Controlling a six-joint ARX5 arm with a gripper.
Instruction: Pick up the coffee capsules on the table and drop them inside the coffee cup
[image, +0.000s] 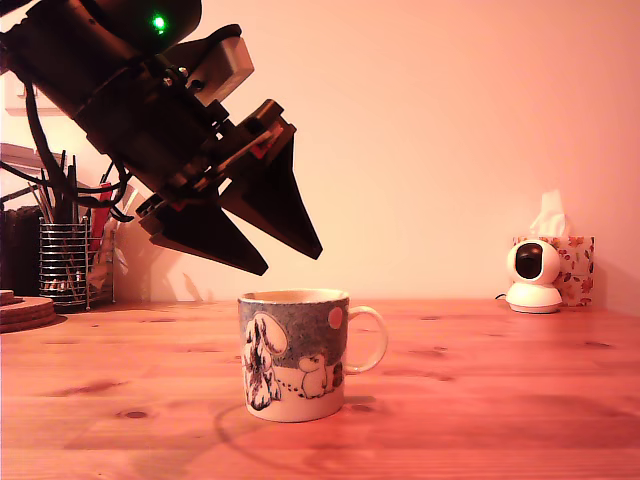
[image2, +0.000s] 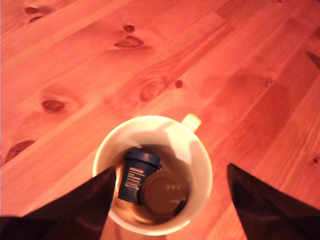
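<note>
One capsule (image2: 132, 177) is lying inside the coffee cup (image2: 200, 155), beside a brown one (image2: 162, 195). Gripper (image: 293, 262) is hovering above, fingers (image2: 260, 205) spread, empty. Drop seems done; retreating upward comes next.

The arm (image: 110, 80) enters from the upper part of the exterior view's left and slopes downward toward the exterior view's right. A green indicator light (image: 158, 22) is lit on its upper housing. The gripper (image: 292, 262) points down at an angle, suspended in the air. Its two dark, wedge-shaped fingers (image: 215, 240) taper to points and stand apart, with a clear gap between them in the wrist view. Nothing is held between the jaws.
</note>
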